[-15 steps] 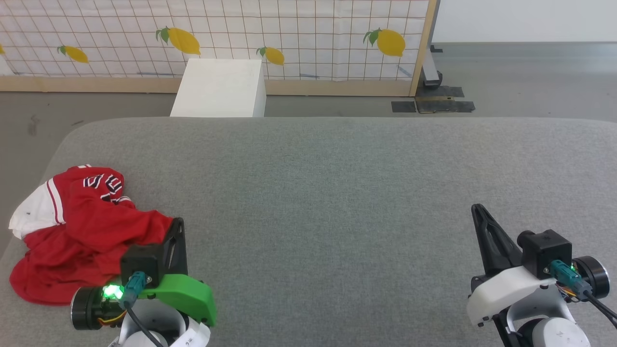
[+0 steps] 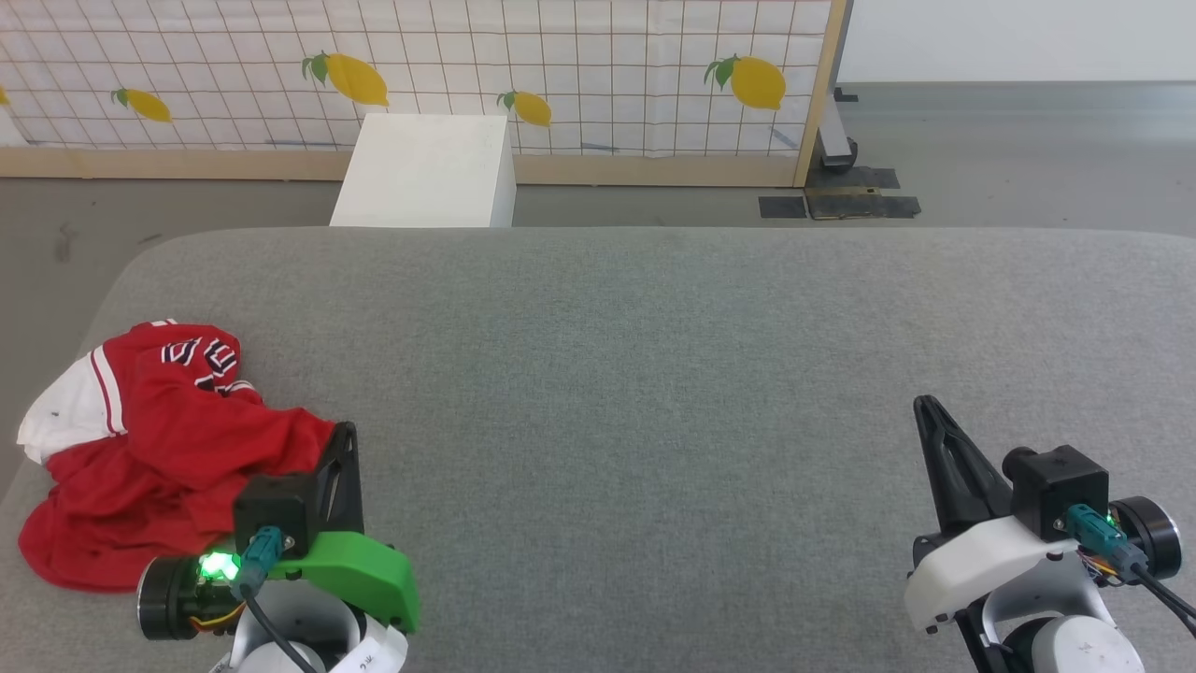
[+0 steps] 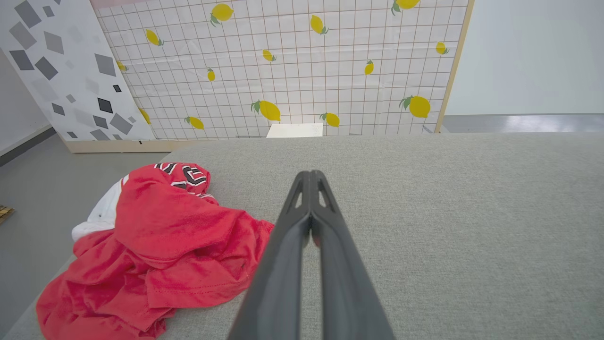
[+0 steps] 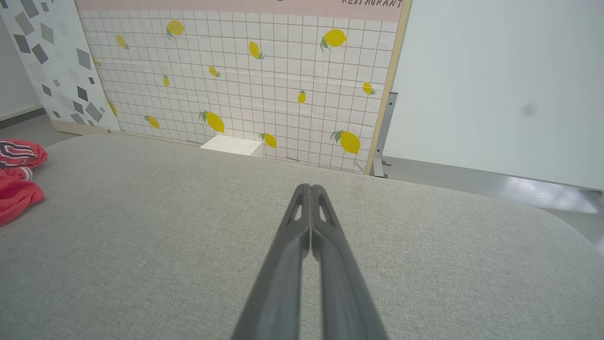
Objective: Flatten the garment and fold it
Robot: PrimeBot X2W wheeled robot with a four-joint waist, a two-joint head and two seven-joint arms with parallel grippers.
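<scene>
A wide grey padded surface (image 2: 654,374) is seen from above, with a red shirt (image 2: 159,458) lying in a crumpled heap at its near left corner. One white sleeve is turned outward at the heap's far left, and part of the black lettering shows on top. The left claw (image 2: 347,430) is placed just beside the heap, on its right, with its two dark fingers pressed together and nothing pinched between them; whether cloth is touched cannot be told. The right claw (image 2: 925,404) is held low at the near right, well apart from the shirt, its fingers likewise pressed together and empty. Beyond the surface, a white box (image 2: 425,173) and a lemon-patterned screen (image 2: 561,56) are seen. The task is judged to be at its very beginning: nothing has been flattened, no fold has been made, and the shirt is yet to be gripped, spread out and folded.
</scene>
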